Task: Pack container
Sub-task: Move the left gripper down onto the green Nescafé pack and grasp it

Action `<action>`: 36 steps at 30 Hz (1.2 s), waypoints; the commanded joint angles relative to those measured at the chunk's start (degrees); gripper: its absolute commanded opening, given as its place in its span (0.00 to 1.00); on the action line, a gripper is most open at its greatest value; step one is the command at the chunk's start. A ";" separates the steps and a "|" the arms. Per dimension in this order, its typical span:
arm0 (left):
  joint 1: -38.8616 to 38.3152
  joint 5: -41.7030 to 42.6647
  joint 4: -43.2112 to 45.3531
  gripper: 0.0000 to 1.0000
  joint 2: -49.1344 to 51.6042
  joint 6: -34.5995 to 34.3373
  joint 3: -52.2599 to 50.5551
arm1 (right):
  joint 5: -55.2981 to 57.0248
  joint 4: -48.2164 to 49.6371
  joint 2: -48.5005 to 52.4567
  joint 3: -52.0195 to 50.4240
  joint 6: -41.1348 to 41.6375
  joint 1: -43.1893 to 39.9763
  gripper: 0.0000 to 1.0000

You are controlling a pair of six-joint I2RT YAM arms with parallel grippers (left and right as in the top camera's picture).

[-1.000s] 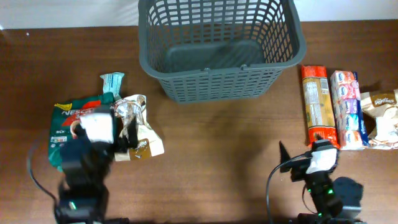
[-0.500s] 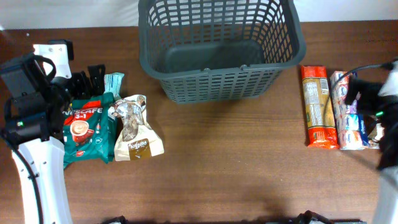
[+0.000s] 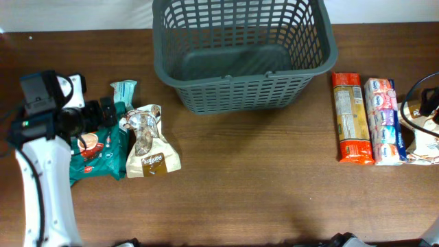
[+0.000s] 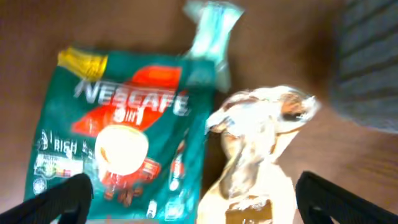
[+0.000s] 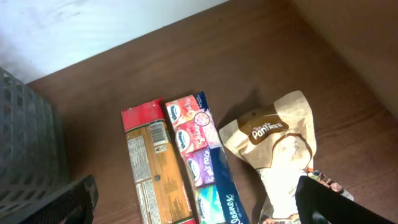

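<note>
Overhead: the container (image 3: 240, 95), a dark grey lattice basket, stands at the far middle of the table (image 3: 260, 199) with nothing visible inside. At the left, the left gripper (image 3: 103, 113) hangs over the upper edge of a green Nescafé packet (image 3: 96, 154). A cream packet (image 3: 149, 144) lies touching that packet's right side, and a small pale teal sachet (image 3: 124, 89) lies just beyond both. To the right of the container, 3 packets lie side by side: a long orange-red packet (image 3: 350, 116), a multicoloured tissue pack (image 3: 382, 120) and a brown-and-white bag (image 3: 426, 137). The right arm (image 3: 429, 103) shows only at the frame edge.

Left wrist: the picture is blurred. The 2 fingers (image 4: 62, 196) stand wide apart, holding nothing, above the Nescafé packet and the cream packet. The container is a grey blur at the upper right.

Right wrist: the right gripper (image 5: 196, 205) has its fingers (image 5: 336, 202) spread wide and empty, above the 3 packets. The container's wall fills the left edge.
</note>
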 commanded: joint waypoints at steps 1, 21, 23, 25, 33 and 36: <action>0.17 -6.32 -3.45 0.99 5.73 -4.39 0.44 | -1.14 -0.42 0.11 1.38 -0.55 -0.13 0.99; -10.60 -25.75 -4.98 1.00 23.85 -3.34 0.07 | -1.14 -0.42 0.11 1.38 -0.55 -0.13 0.99; -10.58 -25.75 -4.98 0.99 25.68 -3.34 0.07 | -1.14 -0.42 0.11 1.38 -0.55 -0.13 0.99; -10.64 -25.75 -4.70 0.98 27.78 -3.37 -0.11 | -1.14 -0.42 0.11 1.38 -0.55 -0.13 0.99; -10.62 -27.17 -1.11 0.79 31.76 -5.31 -4.22 | -1.14 -0.42 0.11 1.38 -0.55 -0.13 0.99; -10.62 -27.26 0.11 0.52 32.17 -5.73 -5.57 | -1.14 -0.42 0.11 1.38 -0.55 -0.13 0.99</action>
